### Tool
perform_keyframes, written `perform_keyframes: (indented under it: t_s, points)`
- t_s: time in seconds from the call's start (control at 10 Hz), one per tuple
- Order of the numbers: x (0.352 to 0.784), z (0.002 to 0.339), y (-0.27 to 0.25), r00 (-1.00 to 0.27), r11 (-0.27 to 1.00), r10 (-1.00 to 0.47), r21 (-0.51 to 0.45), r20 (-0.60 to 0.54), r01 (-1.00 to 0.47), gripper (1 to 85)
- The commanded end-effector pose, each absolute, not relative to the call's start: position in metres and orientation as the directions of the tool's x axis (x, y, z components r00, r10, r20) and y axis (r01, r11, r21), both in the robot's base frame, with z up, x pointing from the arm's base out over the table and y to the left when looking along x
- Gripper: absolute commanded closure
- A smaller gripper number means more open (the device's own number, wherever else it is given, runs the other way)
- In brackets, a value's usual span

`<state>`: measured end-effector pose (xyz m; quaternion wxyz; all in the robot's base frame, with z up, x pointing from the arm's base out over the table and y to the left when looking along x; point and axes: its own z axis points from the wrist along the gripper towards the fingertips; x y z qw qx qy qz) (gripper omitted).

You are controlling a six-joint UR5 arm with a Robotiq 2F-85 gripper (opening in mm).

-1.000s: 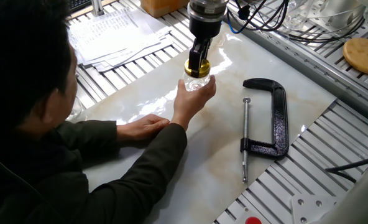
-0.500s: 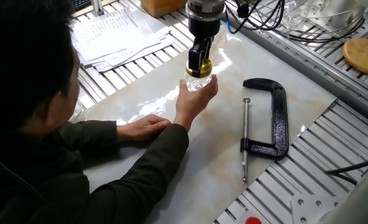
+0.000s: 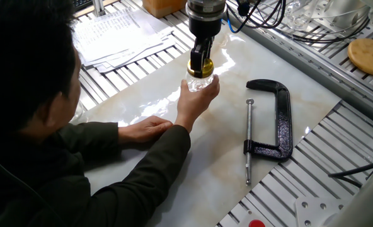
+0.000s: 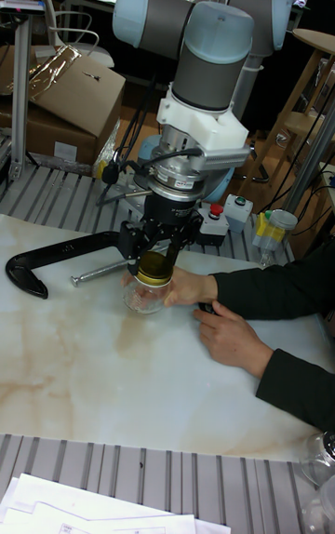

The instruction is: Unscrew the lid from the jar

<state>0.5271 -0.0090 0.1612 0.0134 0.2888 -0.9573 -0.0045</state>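
Observation:
A small clear glass jar (image 3: 199,82) (image 4: 148,297) is held above the marble-look table from behind by a person's hand (image 3: 195,101) (image 4: 189,288). Its yellow-gold lid (image 3: 200,68) (image 4: 153,266) sits on the jar's mouth. My gripper (image 3: 200,63) (image 4: 154,260) comes straight down from above, its black fingers closed on the lid's sides. The jar's lower part is partly hidden by the person's fingers in the fixed view.
A black C-clamp (image 3: 271,120) (image 4: 56,260) lies on the table beside the jar. The person's other hand (image 3: 145,128) (image 4: 233,339) rests loosely curled on the table. Papers (image 3: 120,34) lie at one table end; a tan wooden disc (image 3: 368,55) sits at the far side.
My gripper's wrist has turned slightly about its vertical axis while staying on the lid. The jar and the holding hand stay almost in place.

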Motion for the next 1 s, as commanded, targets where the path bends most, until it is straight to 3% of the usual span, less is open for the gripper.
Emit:
perform_keyframes:
  t_s: [0.0,0.9]
  points:
    - [0.5275,0.1618,-0.006,-0.798,0.798,-0.603,0.028,0.013,-0.602,84.7]
    - [0.5275,0.1582,-0.0134,-0.656,0.656,-0.754,0.016,0.027,-0.754,84.7]
